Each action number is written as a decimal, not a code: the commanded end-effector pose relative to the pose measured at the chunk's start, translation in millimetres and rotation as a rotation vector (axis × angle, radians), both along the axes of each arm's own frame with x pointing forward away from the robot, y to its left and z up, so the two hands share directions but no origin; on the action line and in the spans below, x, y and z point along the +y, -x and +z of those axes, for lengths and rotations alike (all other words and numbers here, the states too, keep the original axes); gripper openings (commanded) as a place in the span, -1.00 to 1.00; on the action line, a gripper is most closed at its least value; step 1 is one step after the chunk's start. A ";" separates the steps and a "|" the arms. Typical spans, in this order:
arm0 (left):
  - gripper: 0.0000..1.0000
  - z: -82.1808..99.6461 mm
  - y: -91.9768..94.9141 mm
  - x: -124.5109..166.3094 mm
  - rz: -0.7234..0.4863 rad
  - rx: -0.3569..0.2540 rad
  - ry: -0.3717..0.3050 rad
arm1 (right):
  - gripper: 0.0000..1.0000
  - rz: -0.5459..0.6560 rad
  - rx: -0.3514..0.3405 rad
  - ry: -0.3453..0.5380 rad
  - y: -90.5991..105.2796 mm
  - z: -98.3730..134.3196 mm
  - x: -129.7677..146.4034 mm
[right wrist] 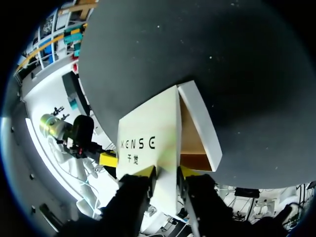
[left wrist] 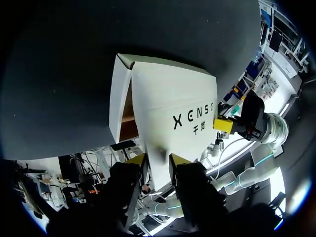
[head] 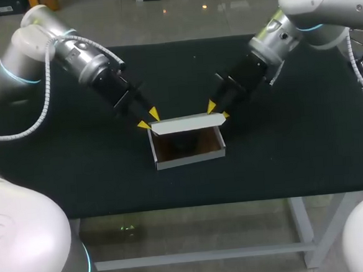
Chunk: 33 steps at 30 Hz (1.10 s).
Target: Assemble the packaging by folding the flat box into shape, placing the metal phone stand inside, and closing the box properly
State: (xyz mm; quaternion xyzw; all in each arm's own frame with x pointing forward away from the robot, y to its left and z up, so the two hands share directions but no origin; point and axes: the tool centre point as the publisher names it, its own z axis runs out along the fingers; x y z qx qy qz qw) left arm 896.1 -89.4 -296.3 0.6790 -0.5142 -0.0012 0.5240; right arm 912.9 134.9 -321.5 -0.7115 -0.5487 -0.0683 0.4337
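Both clamped: left gripper and right gripper pinch the lid. Closing step, I'd say, with the box open; next, fold down together.

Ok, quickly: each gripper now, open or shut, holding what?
The left gripper is shut on the box lid, one end.
The right gripper is shut on the box lid, other end.

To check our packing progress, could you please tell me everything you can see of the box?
The box is white cardboard with a brown inside, a shallow open tray on the black table. Its printed lid stands raised along the wall nearest the arms. The left gripper and right gripper each pinch one end of its free edge between their fingers. What lies inside is too dark to tell.
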 end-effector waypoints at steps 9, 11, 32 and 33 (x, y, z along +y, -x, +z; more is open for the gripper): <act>-0.40 -2.8 -5.8 -10.8 0.032 0.081 0.009 | -0.33 -0.029 0.010 -0.002 3.4 2.0 5.3; -0.40 -2.9 -5.9 -12.1 0.057 0.081 -0.002 | -0.33 -0.032 0.011 -0.002 3.1 3.0 5.9; -0.39 -1.4 -1.3 -12.4 0.180 0.039 -0.011 | -0.31 -0.020 0.033 -0.006 3.9 0.2 15.4; -0.40 -1.4 -0.9 -12.2 0.182 0.037 -0.010 | -0.31 -0.019 0.032 -0.006 3.8 0.5 15.5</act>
